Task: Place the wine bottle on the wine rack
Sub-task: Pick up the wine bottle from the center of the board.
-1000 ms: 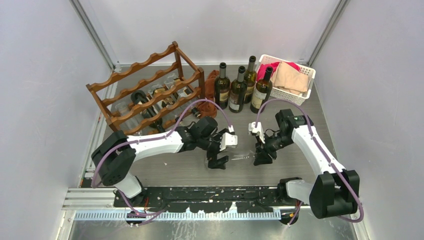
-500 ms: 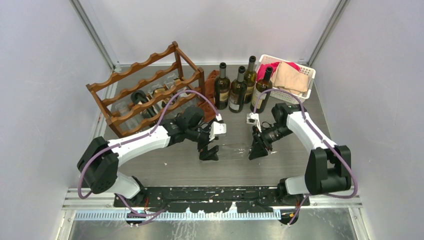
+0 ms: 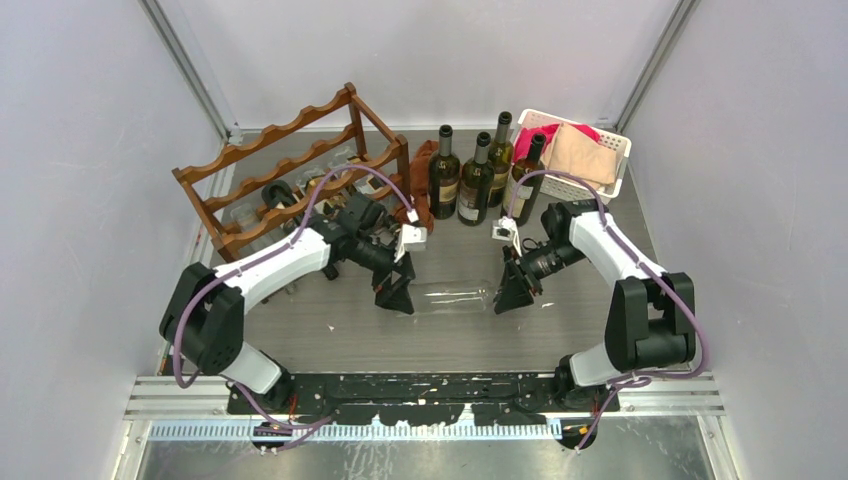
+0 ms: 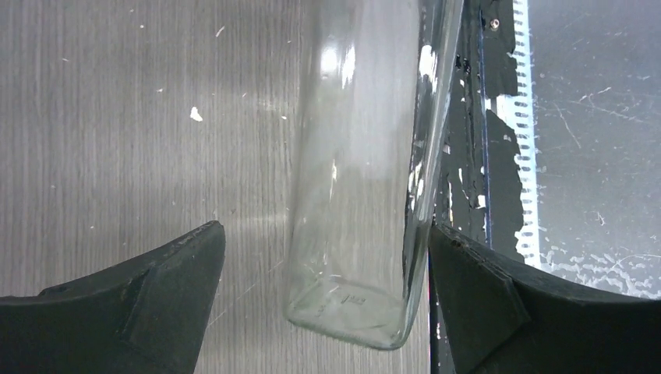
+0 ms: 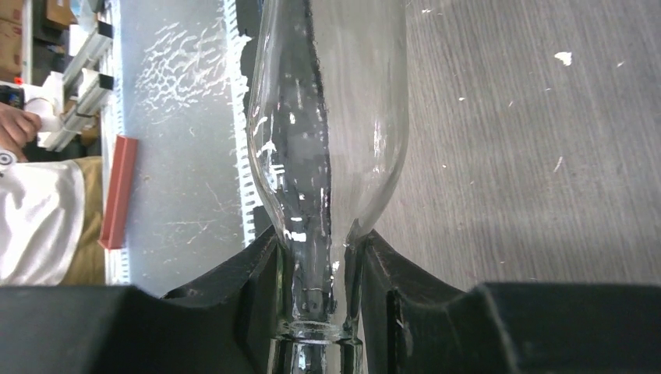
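carrying the bottle to the rack is the step you are in, as i read it. the table has the wine rack at its far left corner, and a few bottles already lie in its lower tiers. a row of dark bottles stands upright at the far edge, just right of the rack.

the clear wine bottle lies level near the middle of the table, between your two arms and well apart from the rack. i cannot tell whether it rests on the surface or hangs just above it. your right jaws are clamped on its neck, just below the shoulder. your left jaws stand wide apart astride the base, one close against the glass and the other with a gap.

next, i judge, you should draw the open left jaws away from the base. then lift and swing the bottle toward a free scallop, keeping it level and clear of the dark bottles.
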Motion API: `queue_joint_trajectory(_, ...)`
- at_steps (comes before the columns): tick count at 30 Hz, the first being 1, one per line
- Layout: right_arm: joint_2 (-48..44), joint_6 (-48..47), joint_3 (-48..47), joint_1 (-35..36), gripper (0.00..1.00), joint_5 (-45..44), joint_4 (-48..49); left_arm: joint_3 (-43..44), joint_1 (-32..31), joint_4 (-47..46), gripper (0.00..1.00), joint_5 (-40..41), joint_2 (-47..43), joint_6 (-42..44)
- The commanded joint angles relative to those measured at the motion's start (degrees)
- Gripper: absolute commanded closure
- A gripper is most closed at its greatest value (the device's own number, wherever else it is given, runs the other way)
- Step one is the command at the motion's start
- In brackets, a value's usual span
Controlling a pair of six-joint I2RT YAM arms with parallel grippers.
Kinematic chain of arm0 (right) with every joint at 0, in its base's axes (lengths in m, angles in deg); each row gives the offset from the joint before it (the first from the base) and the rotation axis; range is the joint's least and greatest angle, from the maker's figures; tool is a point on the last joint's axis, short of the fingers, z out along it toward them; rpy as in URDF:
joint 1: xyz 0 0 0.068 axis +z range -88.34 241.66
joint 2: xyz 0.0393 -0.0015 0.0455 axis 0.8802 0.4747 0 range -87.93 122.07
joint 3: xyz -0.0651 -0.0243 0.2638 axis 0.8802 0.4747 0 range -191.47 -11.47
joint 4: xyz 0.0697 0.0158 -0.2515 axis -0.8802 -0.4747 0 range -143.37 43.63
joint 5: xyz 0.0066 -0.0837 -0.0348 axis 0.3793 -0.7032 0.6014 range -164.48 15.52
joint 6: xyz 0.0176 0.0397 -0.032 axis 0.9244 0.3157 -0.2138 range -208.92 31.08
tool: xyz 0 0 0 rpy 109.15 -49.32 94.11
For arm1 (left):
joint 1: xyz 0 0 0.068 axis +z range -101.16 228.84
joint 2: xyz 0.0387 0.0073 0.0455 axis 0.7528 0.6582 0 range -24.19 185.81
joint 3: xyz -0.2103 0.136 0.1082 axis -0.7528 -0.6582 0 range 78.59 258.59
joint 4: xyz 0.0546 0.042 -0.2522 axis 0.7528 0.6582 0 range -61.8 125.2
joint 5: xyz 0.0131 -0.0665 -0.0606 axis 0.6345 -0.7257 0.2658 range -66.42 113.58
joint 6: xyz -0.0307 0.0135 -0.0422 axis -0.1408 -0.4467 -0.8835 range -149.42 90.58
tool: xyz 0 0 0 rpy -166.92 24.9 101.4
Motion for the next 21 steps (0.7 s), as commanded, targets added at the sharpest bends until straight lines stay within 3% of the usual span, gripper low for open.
queue_joint_trajectory(1, -5.2, -3.7, -1.8, 0.3, 0.99, 3.3, -5.2, 2.2, 2.7, 0.9, 0.00, -2.4, 0.4, 3.5)
queue_joint_trajectory(9, -11.7, -3.8, -1.9, -0.3, 0.99, 1.7, -4.1, 1.1, 2.3, 3.9, 0.00, 0.6, 4.6, 10.3)
queue_joint_trajectory(21, -15.3, -8.8, -1.3, -3.2, 0.99, 0.0, -8.5, -1.7, 1.7, 5.9, 0.00, 16.4, 0.0, 14.4)
